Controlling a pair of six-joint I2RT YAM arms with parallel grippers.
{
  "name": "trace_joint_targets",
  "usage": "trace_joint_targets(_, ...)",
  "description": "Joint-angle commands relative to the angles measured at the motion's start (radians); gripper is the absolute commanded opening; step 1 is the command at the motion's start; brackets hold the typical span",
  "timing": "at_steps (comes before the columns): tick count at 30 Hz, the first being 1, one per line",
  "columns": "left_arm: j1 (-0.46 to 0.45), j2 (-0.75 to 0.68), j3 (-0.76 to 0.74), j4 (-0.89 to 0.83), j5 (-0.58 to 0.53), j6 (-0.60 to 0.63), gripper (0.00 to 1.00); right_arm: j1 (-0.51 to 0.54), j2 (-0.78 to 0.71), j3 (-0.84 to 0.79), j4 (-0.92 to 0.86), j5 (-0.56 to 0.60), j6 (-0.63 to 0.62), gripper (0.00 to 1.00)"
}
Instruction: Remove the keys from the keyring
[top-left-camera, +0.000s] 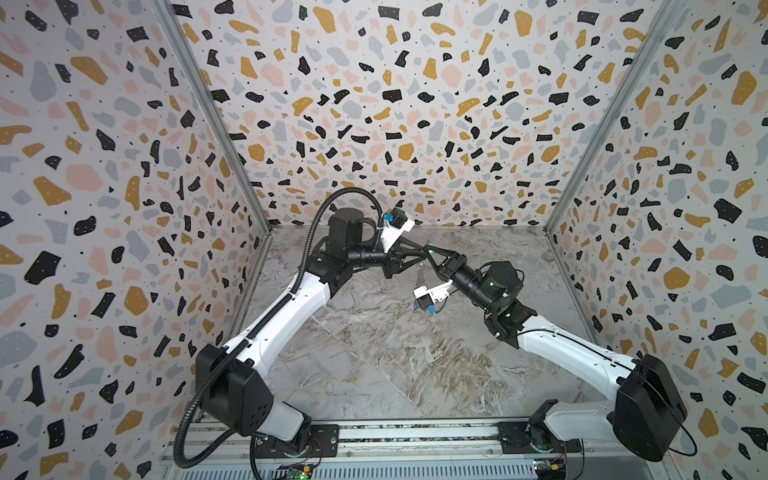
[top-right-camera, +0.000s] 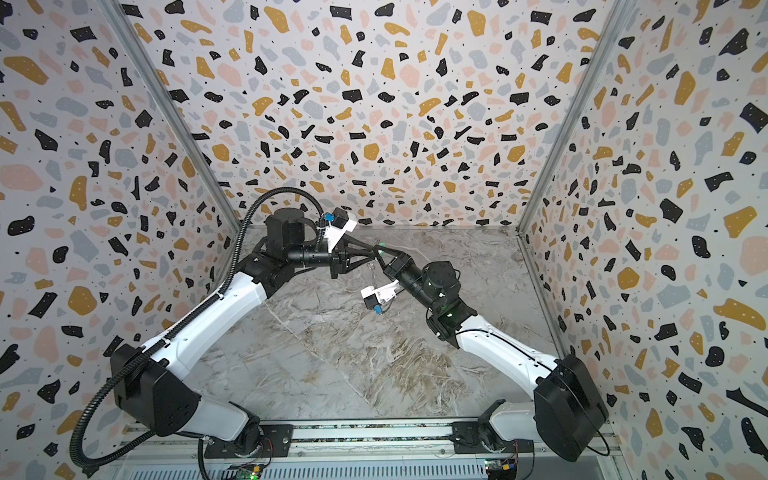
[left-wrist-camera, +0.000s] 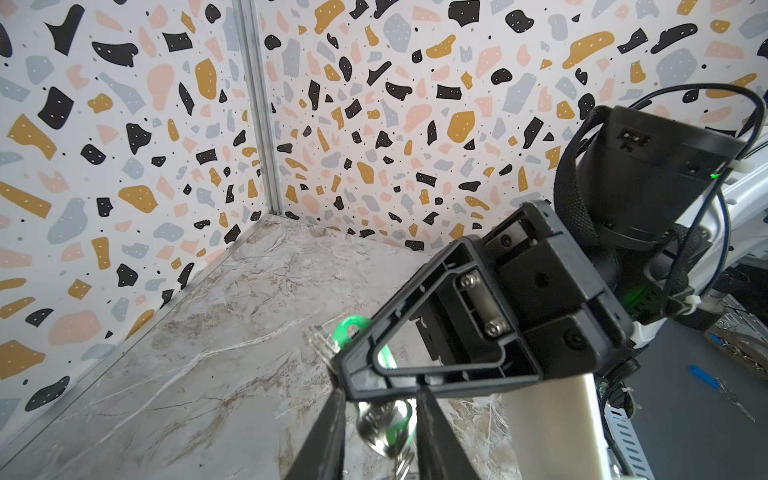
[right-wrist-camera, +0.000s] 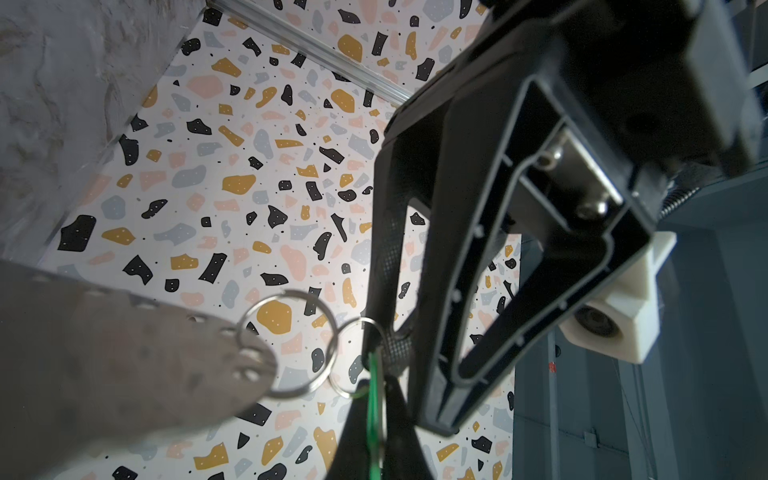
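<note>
Both grippers meet in mid-air over the far part of the marble floor. My right gripper (right-wrist-camera: 377, 386) is shut on the green key (right-wrist-camera: 374, 415), which shows edge-on between its fingers and as a green speck (top-left-camera: 432, 246) in a top view. A small metal ring (right-wrist-camera: 360, 357) links the key to a larger ring (right-wrist-camera: 286, 345) on the keyring (right-wrist-camera: 104, 365), a grey plate that hangs below the grippers (top-left-camera: 420, 276). My left gripper (left-wrist-camera: 382, 409) is open, its jaws narrow on either side of the small ring and the key's green edge (left-wrist-camera: 392, 428).
Patterned walls close in the marble floor (top-left-camera: 374, 353) on three sides, with metal corner posts (top-left-camera: 232, 137). The arm bases sit on a rail (top-left-camera: 415, 440) at the near edge. The right arm's wrist camera (top-left-camera: 426, 299) hangs just beside the plate.
</note>
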Motion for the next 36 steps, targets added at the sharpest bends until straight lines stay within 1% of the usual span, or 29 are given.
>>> trace_joint_targets(1, -0.004, 0.008, 0.045, -0.006, 0.048, -0.014, 0.30, 0.005, -0.007, 0.010, 0.055, 0.017, -0.009, 0.00)
trace_joint_targets(4, -0.004, 0.011, 0.048, -0.019, 0.032, -0.008, 0.33, 0.005, -0.009, 0.009, 0.063, 0.020, -0.011, 0.00)
trace_joint_targets(10, -0.004, 0.024, 0.053, -0.010, 0.052, -0.027, 0.34, 0.005, -0.011, 0.005, 0.089, 0.041, -0.020, 0.00)
trace_joint_targets(14, 0.001, 0.017, 0.059, -0.014, 0.029, -0.024, 0.40, 0.005, -0.012, 0.004, 0.102, 0.049, -0.031, 0.00)
trace_joint_targets(16, 0.009, 0.014, 0.063, 0.003, 0.036, -0.046, 0.40, 0.005, -0.014, -0.001, 0.109, 0.051, -0.033, 0.00)
trace_joint_targets(20, 0.022, 0.022, 0.072, 0.040, 0.092, -0.097, 0.38, 0.005, -0.015, -0.010, 0.122, 0.058, -0.036, 0.00)
trace_joint_targets(27, 0.023, 0.051, 0.116, 0.011, 0.142, -0.124, 0.35, 0.005, -0.013, -0.016, 0.156, 0.075, -0.038, 0.00)
trace_joint_targets(36, 0.023, 0.080, 0.134, -0.052, 0.127, -0.109, 0.35, 0.005, -0.013, -0.015, 0.171, 0.079, -0.041, 0.00)
